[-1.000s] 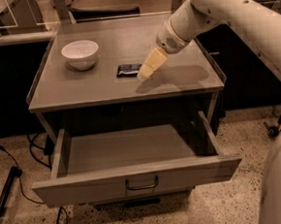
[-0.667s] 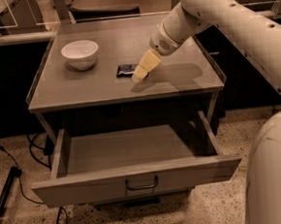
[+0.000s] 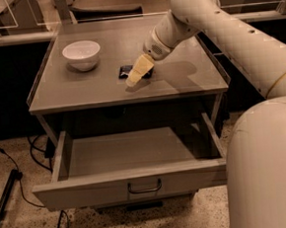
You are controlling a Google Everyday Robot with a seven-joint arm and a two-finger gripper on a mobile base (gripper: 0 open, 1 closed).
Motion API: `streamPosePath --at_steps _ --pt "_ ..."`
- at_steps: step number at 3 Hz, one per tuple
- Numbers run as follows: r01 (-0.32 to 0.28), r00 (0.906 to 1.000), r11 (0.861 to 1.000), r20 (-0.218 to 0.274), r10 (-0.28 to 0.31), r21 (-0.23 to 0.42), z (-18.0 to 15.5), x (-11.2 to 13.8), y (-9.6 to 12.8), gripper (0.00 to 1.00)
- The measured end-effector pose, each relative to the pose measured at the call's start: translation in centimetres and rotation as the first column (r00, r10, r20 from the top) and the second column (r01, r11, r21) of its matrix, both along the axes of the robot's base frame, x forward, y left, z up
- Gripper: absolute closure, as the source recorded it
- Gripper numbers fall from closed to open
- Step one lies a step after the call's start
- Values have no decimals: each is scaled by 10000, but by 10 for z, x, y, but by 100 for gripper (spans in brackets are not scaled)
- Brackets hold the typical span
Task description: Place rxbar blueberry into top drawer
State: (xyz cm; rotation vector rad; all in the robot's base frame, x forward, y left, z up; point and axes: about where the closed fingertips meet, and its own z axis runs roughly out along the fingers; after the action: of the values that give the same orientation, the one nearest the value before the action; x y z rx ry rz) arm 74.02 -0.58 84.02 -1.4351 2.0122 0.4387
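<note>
The rxbar blueberry (image 3: 126, 70) lies flat on the grey table top (image 3: 180, 78), a dark wrapper mostly covered by my gripper. My gripper (image 3: 135, 76) points down and left from the right, its pale fingers right over the bar's right part and low at the table surface. The top drawer (image 3: 133, 181) is pulled out below the table top, and no objects show inside it. Its front panel has a small dark bar handle (image 3: 144, 187).
A white bowl (image 3: 81, 54) stands on the table's back left, a hand's width left of the bar. My white arm (image 3: 236, 39) crosses the right side. Black cables (image 3: 19, 175) lie on the floor at left. Other tables stand behind.
My gripper has moved left and down, from beside the bar's right end to directly over it. The bar, bowl and drawer have not moved.
</note>
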Motion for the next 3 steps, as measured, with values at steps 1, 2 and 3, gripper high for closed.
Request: streamPosePath --at_steps 1,2,3 --pt "90 9999 9999 -134 -89 110 -10 6 4 0" --pt "199 9996 9997 -211 -196 159 -15 9 3 0" --pt "309 9989 9995 -351 -305 109 -22 10 2 0"
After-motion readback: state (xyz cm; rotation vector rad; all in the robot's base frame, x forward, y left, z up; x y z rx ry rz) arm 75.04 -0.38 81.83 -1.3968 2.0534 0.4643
